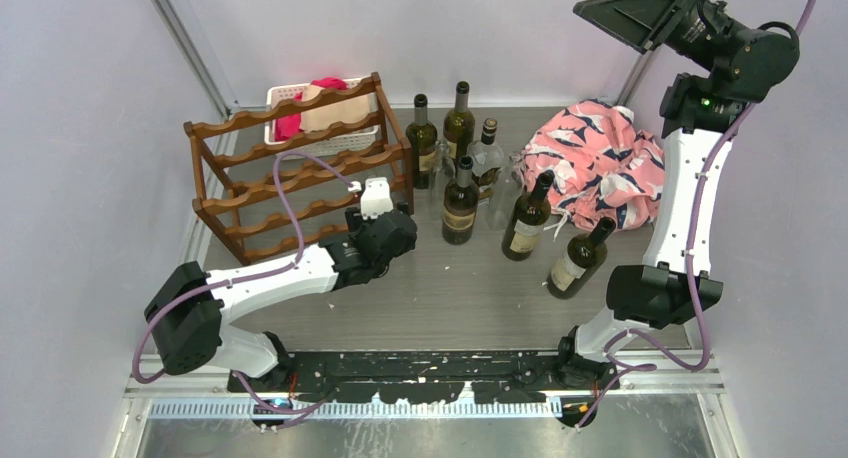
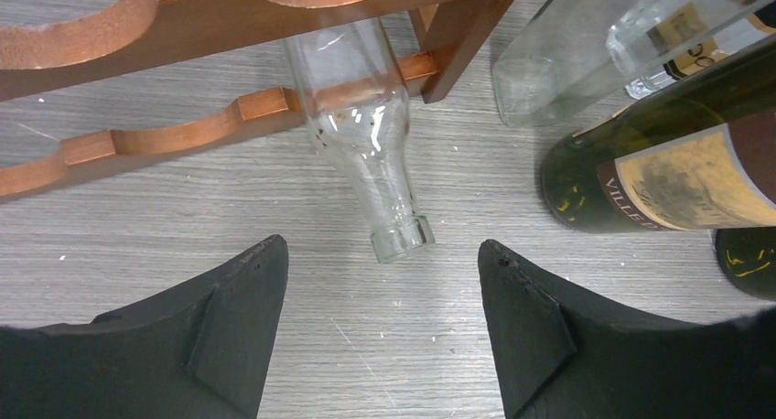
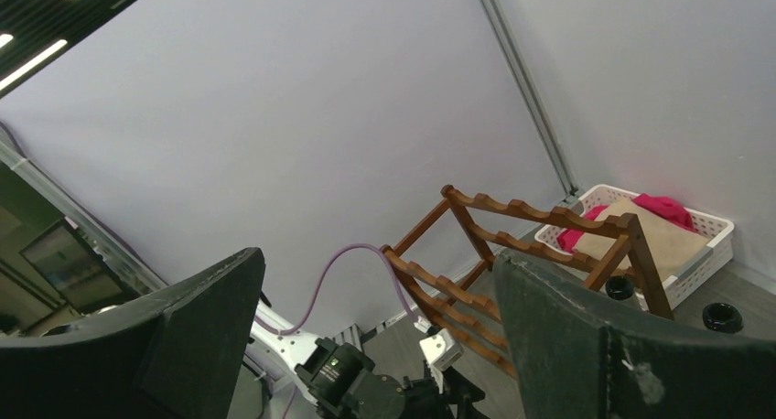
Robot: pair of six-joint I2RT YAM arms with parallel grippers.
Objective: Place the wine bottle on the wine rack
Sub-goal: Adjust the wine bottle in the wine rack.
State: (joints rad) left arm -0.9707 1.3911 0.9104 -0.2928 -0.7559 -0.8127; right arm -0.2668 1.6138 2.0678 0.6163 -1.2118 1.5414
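Clear glass marks the wine bottle (image 2: pixel 361 126), which is laid on its side in the lowest tier of the wine rack (image 2: pixel 183 131). Its shoulder is carried on the front rail, close to the corner post, and its neck juts out over the desk (image 2: pixel 183 218) toward the left pincer (image 2: pixel 380 247). That pincer is spread fairly wide with nothing between its fingers, one finger to each side of the bottle's mouth and neither touching it. The right pincer (image 3: pixel 377 257) is raised high above the scene, fully spread and empty.

The placing looks all but done, so the step in hand is judged to be a clean retreat. It would be best made straight back along the line of the neck, with the fingers kept apart so that the glass is not nudged or rolled out of its scallop. Care is called for on the right, where a dark green bottle (image 2: pixel 659 177) stands just beside that finger and could be knocked by any sideways drift. Whether the bottle's far end is properly seated on the rear rail cannot be told, since it is hidden behind the upper rail; a check from above is advised before the arm is drawn away
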